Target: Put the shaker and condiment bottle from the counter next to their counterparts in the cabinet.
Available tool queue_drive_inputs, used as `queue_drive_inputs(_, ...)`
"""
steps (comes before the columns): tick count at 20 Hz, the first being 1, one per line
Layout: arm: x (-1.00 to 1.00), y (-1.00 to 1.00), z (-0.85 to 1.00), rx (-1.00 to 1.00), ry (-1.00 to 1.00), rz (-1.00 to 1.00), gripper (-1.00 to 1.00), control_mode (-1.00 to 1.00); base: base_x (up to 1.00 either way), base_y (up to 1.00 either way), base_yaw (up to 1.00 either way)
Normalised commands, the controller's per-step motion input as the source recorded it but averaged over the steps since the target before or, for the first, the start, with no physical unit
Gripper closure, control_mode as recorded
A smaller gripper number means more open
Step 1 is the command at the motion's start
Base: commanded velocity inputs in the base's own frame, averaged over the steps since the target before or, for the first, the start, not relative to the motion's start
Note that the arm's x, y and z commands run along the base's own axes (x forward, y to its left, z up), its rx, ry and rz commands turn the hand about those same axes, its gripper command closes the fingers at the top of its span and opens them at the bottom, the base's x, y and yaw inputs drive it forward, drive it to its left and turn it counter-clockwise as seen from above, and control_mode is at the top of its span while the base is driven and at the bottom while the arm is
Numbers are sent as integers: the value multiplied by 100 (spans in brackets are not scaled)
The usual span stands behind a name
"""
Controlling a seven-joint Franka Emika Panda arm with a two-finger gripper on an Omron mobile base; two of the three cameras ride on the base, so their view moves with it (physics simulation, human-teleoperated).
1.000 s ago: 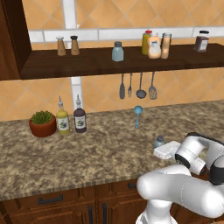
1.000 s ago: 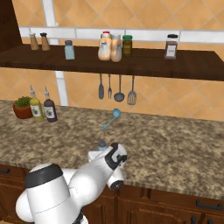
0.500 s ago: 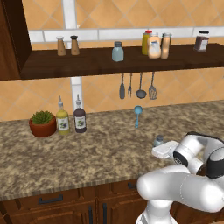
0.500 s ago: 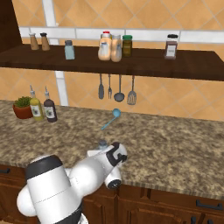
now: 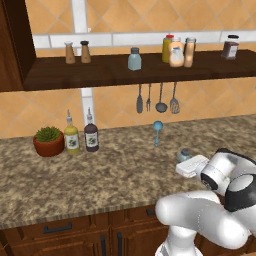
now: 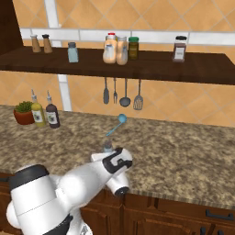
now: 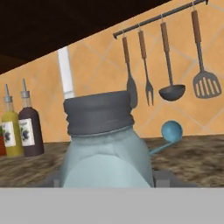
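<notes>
My gripper (image 7: 105,183) is clamped on the shaker (image 7: 104,148), which is held upright just off the counter (image 5: 100,175). My fingers (image 7: 162,178) sit one on each side of its pale body, low down, with the grey cap above them. The blue scoop (image 7: 168,133) lies on the counter behind the shaker, just beside it on the right of the hand view. The shaker (image 5: 185,154) is held toward the counter's front edge, below the hanging utensils (image 5: 156,97). Its twin (image 5: 134,59) stands on the cabinet (image 5: 125,70) shelf, above and well apart.
</notes>
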Motion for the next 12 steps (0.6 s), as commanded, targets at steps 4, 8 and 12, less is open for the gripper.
queue_drive_inputs(4, 0, 26, 46, -1, 0, 0, 100, -100, 0, 0, 0)
queue_drive_inputs(8, 0, 33, 48, -5, 0, 0, 100, -100, 0, 0, 0)
queue_drive_inputs(12, 0, 33, 46, -6, 0, 0, 100, -100, 0, 0, 0)
